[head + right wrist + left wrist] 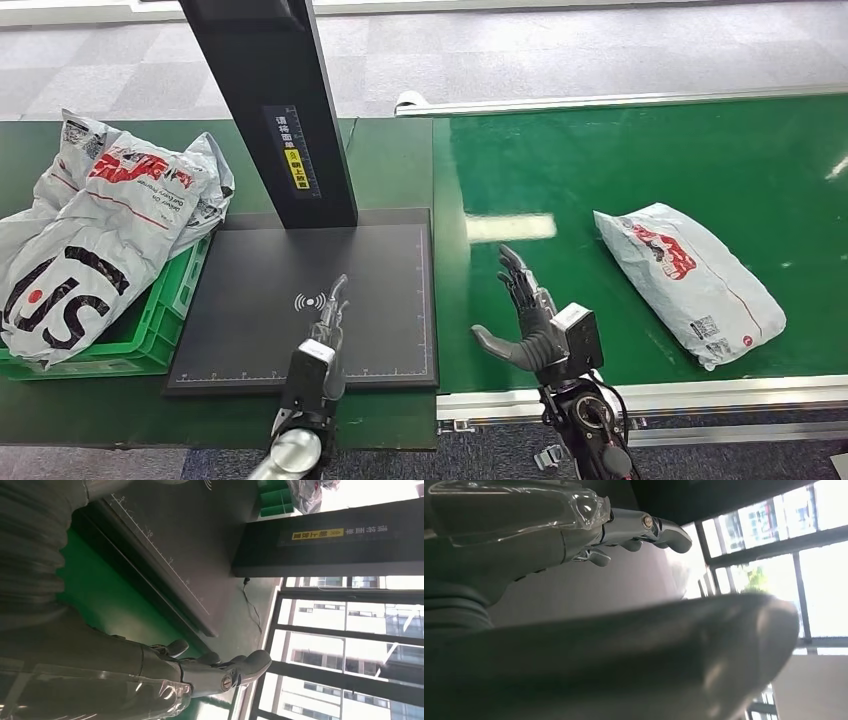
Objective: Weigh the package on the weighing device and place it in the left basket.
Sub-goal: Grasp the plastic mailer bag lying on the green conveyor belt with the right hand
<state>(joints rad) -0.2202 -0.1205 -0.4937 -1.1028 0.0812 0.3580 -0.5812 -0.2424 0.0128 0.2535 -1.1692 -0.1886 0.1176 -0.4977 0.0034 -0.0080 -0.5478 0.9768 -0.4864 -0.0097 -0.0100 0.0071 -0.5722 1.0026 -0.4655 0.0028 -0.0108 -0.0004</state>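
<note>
A grey-white package (690, 283) with red print lies on the green belt at the right. The black weighing plate (300, 270) sits in the middle, bare, with its black post (275, 100) behind. My right hand (528, 315) hovers open over the belt between plate and package, thumb out, holding nothing; its fingers (220, 672) stay clear of the plate edge (160, 575). My left hand (328, 330) stands edge-on over the plate's front, fingers (649, 527) stretched out and empty. The green basket (150, 325) at the left holds two printed packages (90, 230).
A metal rail (620, 98) borders the belt's far side, and another rail (640, 395) runs along the near edge. Grey floor lies beyond. Bare green belt (640, 160) lies behind the package.
</note>
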